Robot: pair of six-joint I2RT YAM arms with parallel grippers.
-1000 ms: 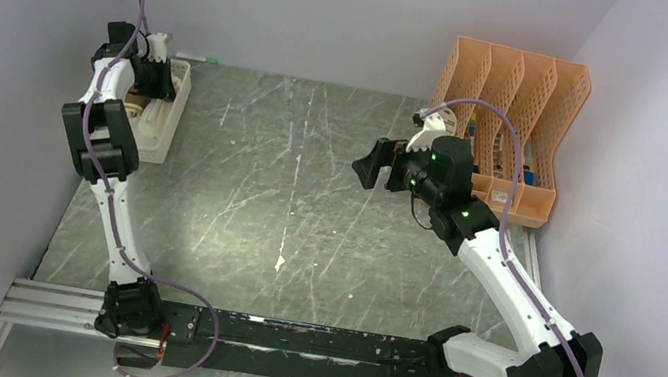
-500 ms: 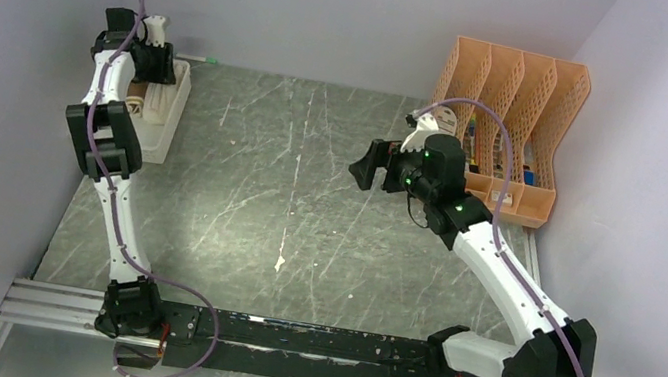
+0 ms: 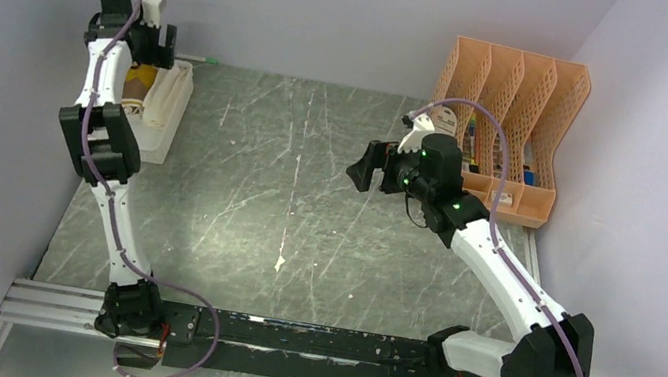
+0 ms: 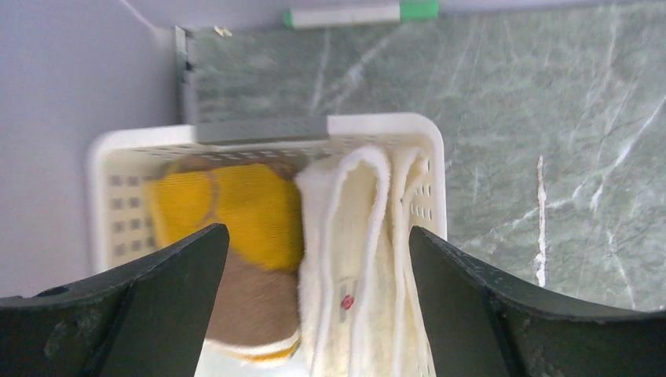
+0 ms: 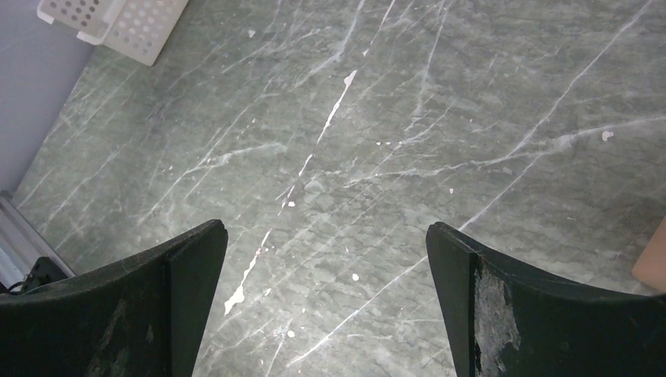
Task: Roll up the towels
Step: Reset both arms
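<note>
Both towels lie side by side in a white basket (image 4: 377, 123) at the table's far left. The mustard-yellow and brown towel (image 4: 243, 212) is on the left. The cream-white towel (image 4: 361, 259) lies rolled on the right, its small label tag showing. My left gripper (image 4: 316, 236) hangs open above them and holds nothing. In the top view the left gripper (image 3: 146, 37) is over the far end of the basket (image 3: 163, 121), with the yellow towel (image 3: 137, 76) showing below it. My right gripper (image 3: 364, 165) stands open over bare table (image 5: 326, 236).
An orange slotted file rack (image 3: 510, 105) stands at the back right, close behind the right arm. A green-capped marker (image 4: 361, 13) lies along the back wall beyond the basket. The left wall runs close beside the basket. A basket corner (image 5: 118, 23) shows in the right wrist view.
My left gripper has opened and lifted up and back from the basket, leaving the towels in it. The right arm has barely moved, still open.
</note>
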